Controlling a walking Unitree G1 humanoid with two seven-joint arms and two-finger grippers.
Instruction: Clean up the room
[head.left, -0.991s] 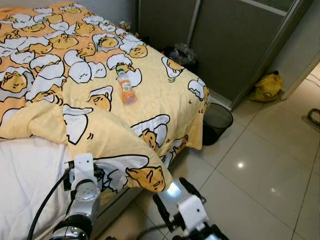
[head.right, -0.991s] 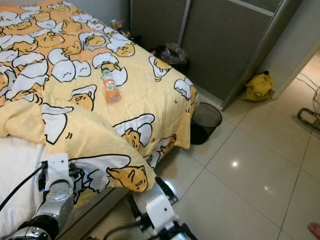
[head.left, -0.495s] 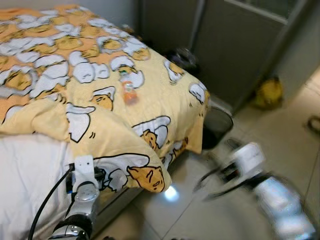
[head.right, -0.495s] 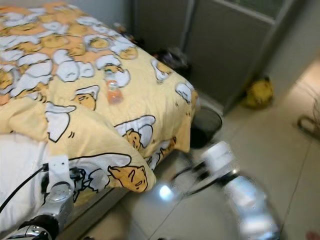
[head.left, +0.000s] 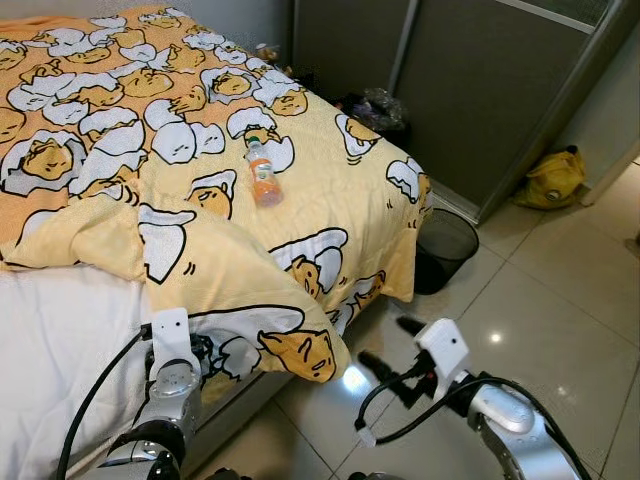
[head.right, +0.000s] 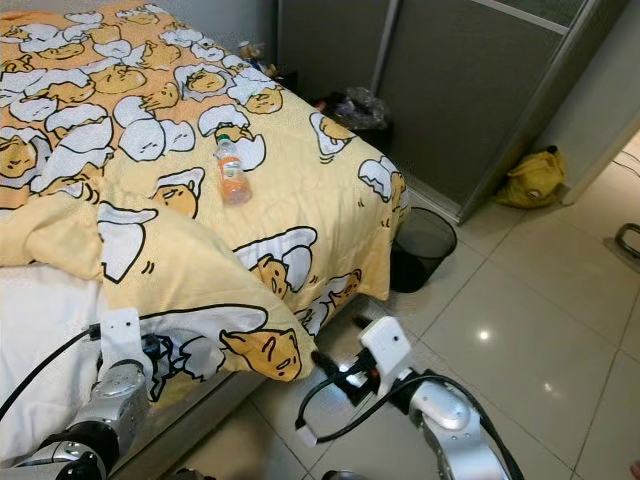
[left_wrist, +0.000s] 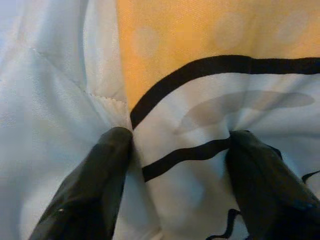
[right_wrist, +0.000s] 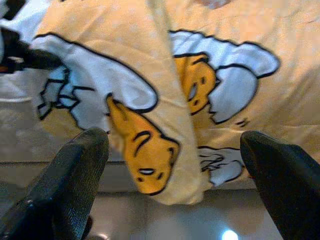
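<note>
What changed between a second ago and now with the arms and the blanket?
The right gripper swung up from low near the floor and now points, fingers spread, at the hanging corner of the yellow blanket, not touching it. The left gripper stayed at the blanket's folded edge, fingers apart with cloth between them. The orange bottle and the black bin kept their places; the camera shifted slightly.

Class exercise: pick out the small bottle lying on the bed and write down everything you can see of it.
The bottle is small, of clear plastic by its look, and holds an orange drink. It has a green cap and a pale label band near the neck. It lies on its side on the yellow quilt, cap end toward the far side of the bed, over one of the printed white egg shapes. Only the quilt touches it. Both grippers are well away from it, near the quilt's folded corner.
</note>
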